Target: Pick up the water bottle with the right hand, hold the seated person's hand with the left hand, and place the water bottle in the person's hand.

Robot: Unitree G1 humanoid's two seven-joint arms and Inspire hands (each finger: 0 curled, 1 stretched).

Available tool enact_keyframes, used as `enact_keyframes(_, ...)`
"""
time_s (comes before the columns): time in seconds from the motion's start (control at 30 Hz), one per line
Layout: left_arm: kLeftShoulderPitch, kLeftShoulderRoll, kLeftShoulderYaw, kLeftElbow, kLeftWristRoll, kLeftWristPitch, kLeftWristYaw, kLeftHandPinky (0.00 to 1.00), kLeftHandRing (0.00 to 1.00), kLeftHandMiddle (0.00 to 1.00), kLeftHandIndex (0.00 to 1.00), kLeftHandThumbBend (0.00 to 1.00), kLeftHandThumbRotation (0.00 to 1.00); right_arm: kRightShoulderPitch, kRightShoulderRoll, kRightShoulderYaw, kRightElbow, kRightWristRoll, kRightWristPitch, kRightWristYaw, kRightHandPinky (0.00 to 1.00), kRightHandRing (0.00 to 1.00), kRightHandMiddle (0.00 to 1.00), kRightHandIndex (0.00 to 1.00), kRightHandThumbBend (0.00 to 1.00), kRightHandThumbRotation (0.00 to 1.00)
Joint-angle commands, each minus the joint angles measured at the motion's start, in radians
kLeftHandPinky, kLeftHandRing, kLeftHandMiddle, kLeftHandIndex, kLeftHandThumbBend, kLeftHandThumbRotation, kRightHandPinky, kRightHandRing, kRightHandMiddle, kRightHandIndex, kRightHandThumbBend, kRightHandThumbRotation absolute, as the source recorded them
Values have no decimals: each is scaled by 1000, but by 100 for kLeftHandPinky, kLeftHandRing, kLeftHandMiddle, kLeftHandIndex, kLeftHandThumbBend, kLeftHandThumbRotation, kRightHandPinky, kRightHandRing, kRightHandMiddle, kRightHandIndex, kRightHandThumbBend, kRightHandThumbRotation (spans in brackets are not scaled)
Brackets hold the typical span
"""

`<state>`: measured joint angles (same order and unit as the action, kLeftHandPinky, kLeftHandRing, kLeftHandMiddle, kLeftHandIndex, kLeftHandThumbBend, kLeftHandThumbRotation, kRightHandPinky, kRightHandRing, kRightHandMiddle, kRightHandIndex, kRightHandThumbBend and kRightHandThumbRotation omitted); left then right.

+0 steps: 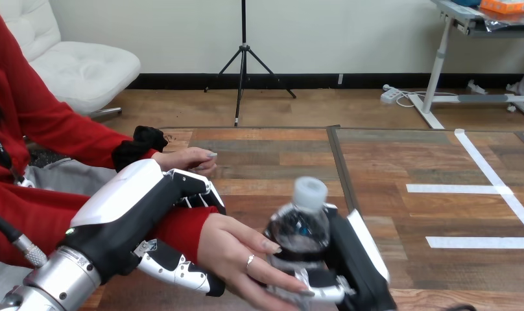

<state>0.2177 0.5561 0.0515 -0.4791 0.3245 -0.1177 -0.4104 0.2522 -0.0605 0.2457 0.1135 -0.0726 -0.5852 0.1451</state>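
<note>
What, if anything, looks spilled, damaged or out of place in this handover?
Nothing stands out. The water bottle is capped and sits in the right hand, touching the person's open hand. The left hand is curled round the person's wrist. No water shows on the table.

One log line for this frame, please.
left hand: shut on wrist | right hand: shut on bottle | bottle: against person's hand, not released
</note>
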Motion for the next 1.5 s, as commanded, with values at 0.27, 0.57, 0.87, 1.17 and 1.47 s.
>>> enact_keyframes(0.27, -94, -4, 5, -26, -15, -23, 16, 35, 41, 46, 48, 98, 0, 60, -16, 86, -179, 9, -42, 56, 24, 29, 35, 36, 87, 3)
enact_keyframes(0.57, -96, -6, 0, -21, -5, -22, 21, 35, 40, 46, 48, 99, 0, 88, -18, 88, -215, 15, -46, 61, 24, 29, 36, 36, 87, 2)
enact_keyframes(0.87, -104, -6, -5, -13, -1, -24, 19, 35, 40, 45, 48, 99, 0, 90, -21, 89, -231, 28, -42, 70, 23, 28, 35, 36, 87, 4)
enact_keyframes(1.17, -115, -5, -11, -7, 4, -20, 16, 34, 40, 45, 48, 99, 0, 75, -17, 90, -247, 27, -23, 71, 23, 29, 35, 37, 87, 6)
enact_keyframes(1.47, -124, -6, -16, 8, -2, -30, 17, 34, 40, 45, 47, 100, 0, 50, -12, 86, -251, 5, -9, 64, 23, 29, 35, 37, 86, 6)
